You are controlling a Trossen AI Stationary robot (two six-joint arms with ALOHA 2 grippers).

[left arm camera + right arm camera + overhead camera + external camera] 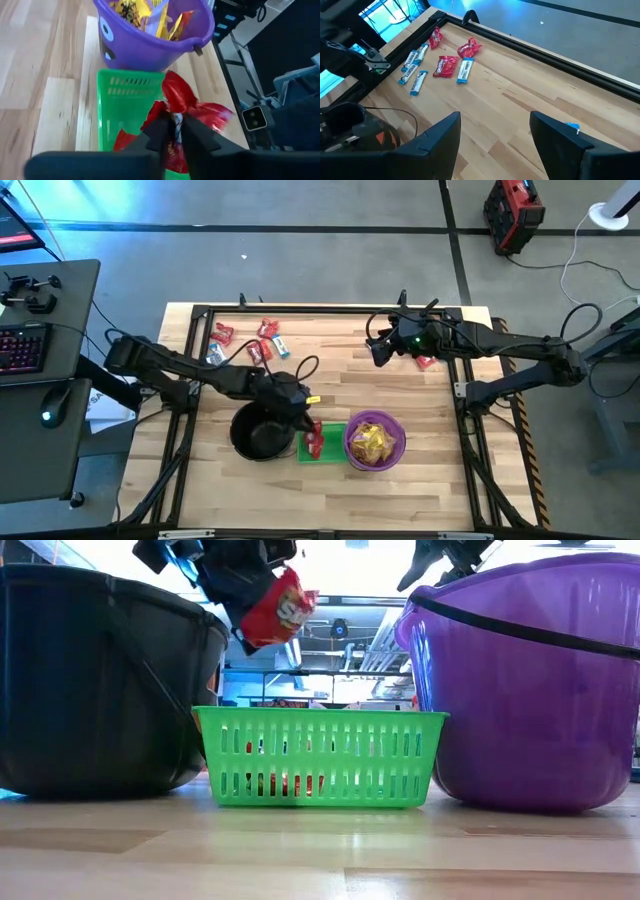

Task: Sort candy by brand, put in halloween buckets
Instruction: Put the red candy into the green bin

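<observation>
High view: my left hand (312,420) hangs over the near middle of the table (330,365), right above the green basket (328,452), which sits between the black pail (258,434) on its left and the purple bucket (375,442) on its right. My left fingers (197,136) are pinched on a red candy (175,97); the wrapper sticks out past the fingertips, above the basket's open top. In the low view the same red candy (276,608) dangles in the air over the basket (320,757), clear of its rim, and more red wrappers show through the basket's slats. The purple bucket (150,35) holds yellow wrapped candies (372,442), piled up to near its rim.

My right hand (381,352) waits over the far right part of the table, fingers partly open with nothing between them. A red candy (425,362) lies on the table just beside it. Far left on the table lies a loose cluster of candies, red ones (446,65) mixed with blue-and-white ones (464,70), all flat on the wood and well apart from the three buckets.
</observation>
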